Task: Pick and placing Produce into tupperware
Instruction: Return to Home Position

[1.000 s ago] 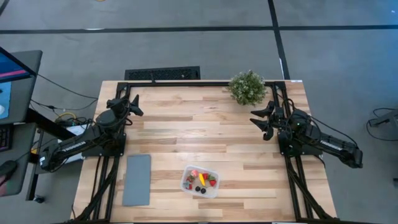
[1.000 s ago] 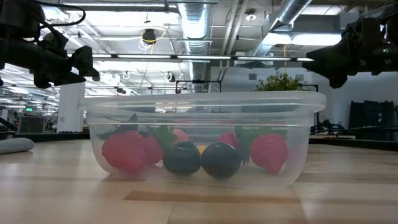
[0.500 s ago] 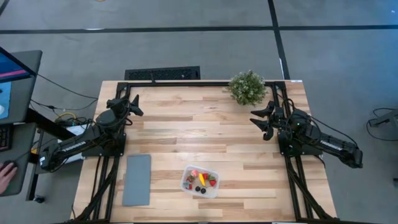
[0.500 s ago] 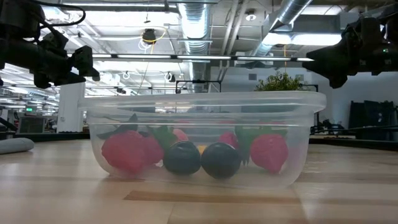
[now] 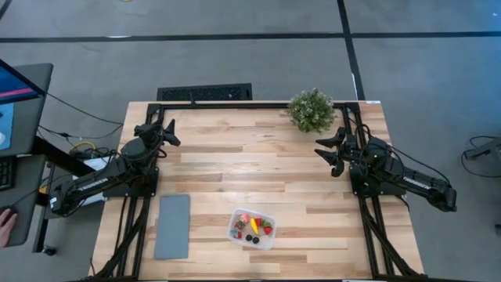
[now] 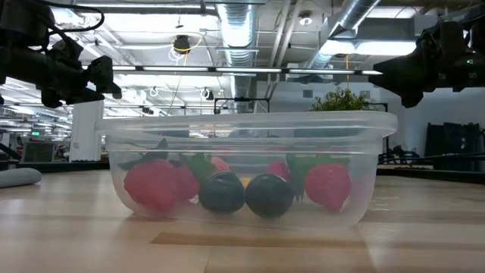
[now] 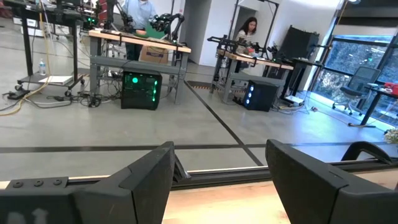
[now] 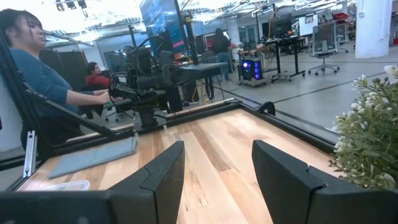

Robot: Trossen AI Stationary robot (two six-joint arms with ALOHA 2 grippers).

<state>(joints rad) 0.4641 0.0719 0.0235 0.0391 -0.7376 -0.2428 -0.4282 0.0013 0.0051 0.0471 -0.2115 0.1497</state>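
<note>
Wood table [image 5: 235, 160], clear tupperware [image 6: 371, 178], red-and-black produce [image 6: 154, 186]

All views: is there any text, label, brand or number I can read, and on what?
None can be read.
Tupperware: no label shows.
Green sign, low view: too small to read.
Monitor, high view: screen too blurred.
Screen, right wrist view: too blurred.
Left gripper, right gripper: no markings show.
</note>
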